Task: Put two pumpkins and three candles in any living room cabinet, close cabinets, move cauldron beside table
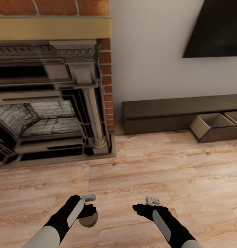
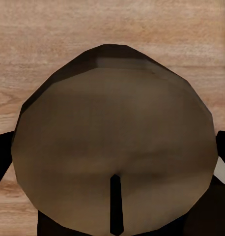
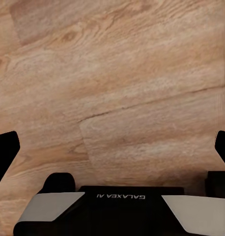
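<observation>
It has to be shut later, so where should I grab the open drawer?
Probably the top edge of its dark front panel, coming from above. The drawer stands pulled out and open-topped, and its front looks flat with no handle showing.

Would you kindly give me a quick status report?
Left gripper shut on candle. Right gripper open, empty. Cabinet ahead right, drawer open. Floor between shows no obstacles.

The floor (image 1: 149,165) is light brown wood with wavy grain. Beside the fireplace (image 1: 52,103), which is grey with red bricks, the cabinet (image 1: 159,115) is dark brown; its open drawer (image 1: 209,125) is beige inside. The candle (image 2: 112,142) looks dull brownish-grey.
</observation>
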Robot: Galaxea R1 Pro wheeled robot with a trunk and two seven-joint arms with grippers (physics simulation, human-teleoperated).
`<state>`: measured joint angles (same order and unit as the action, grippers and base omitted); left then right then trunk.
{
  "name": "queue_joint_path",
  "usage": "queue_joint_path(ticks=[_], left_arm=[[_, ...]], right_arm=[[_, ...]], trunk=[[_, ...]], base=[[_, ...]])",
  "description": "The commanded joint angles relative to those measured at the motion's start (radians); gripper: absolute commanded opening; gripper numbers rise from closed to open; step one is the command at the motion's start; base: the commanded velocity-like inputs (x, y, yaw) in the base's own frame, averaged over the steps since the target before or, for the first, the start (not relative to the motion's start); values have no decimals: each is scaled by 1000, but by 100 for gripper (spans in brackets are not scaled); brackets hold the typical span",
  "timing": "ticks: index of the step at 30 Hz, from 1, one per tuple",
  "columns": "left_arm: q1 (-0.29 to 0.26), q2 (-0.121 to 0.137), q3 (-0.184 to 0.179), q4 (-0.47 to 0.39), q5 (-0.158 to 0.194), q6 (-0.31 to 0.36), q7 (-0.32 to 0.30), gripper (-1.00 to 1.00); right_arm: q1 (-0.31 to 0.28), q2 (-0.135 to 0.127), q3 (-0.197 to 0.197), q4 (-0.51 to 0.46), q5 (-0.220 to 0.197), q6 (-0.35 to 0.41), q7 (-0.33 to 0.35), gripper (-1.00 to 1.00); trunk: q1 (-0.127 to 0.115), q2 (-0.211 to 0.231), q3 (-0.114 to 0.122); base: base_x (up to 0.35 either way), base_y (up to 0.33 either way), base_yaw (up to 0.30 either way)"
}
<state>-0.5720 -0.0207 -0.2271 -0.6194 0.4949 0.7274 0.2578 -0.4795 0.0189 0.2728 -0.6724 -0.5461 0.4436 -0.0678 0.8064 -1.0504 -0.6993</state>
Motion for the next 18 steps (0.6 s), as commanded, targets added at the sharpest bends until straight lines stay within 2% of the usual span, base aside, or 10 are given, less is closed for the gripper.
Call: queue_joint_path(ticks=[1,7,18], left_arm=[[0,1,-4,-2,11,3,9,-100],[0,1,-3,-2,11,2,9,-100],[0,1,-4,-2,10,3,9,-100]], right_arm=[[-1,0,3,-1,-9,3,-7,100],[0,2,2,33,-9,0,-6,100],[-1,1,2,39,-9,-3,-6,100]], trunk=[[0,-1,-1],[0,-1,-1],[0,-1,-1]], base=[[0,0,-285],[0,0,-285],[0,0,-285]])
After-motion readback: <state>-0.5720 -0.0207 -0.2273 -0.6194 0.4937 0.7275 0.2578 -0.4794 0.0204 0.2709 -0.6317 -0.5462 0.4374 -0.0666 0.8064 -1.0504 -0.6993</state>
